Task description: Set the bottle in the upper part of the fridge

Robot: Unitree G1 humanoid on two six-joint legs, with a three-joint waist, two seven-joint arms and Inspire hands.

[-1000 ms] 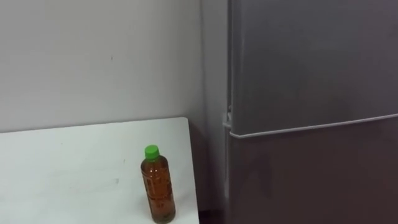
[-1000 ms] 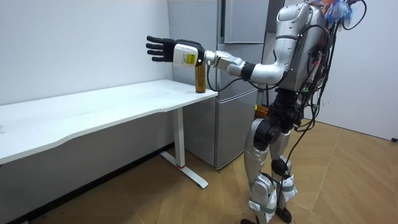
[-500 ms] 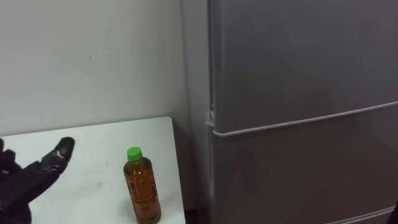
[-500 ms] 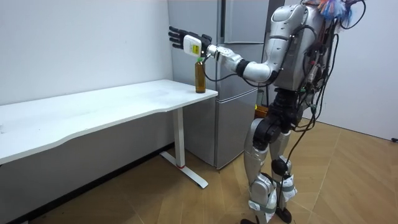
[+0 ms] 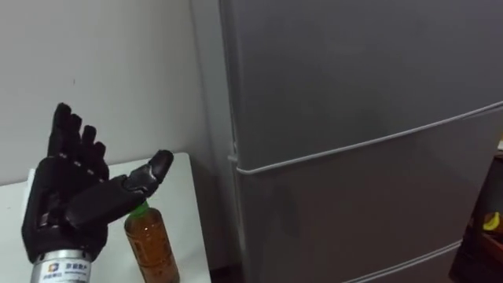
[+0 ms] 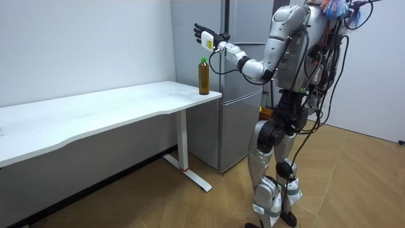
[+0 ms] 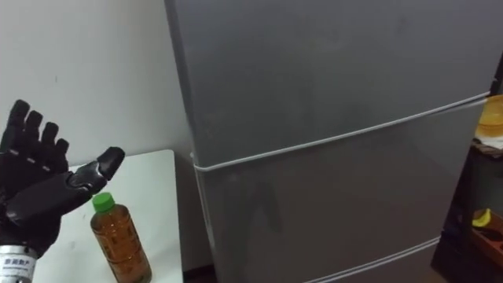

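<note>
At the bench (image 7: 159, 212) corner just beside the shut fridge (image 5: 354, 94), the bottle (image 5: 151, 251) stands upright and untouched, below the thumb of the raised left hand (image 5: 75, 196), whose fingers (image 5: 63, 130) are spread wide and empty, so a grasp calls for coming down.

The left robot hand (image 5: 71, 200) hangs spread near the bottle (image 5: 152, 250).

The left hand (image 5: 75, 196) is black, its fingers ribbed and glossy at the tips, set on a silver cuff with a small printed mark. Torso and limbs are silver-grey with dark joints, and black cables are bundled down the back.
</note>
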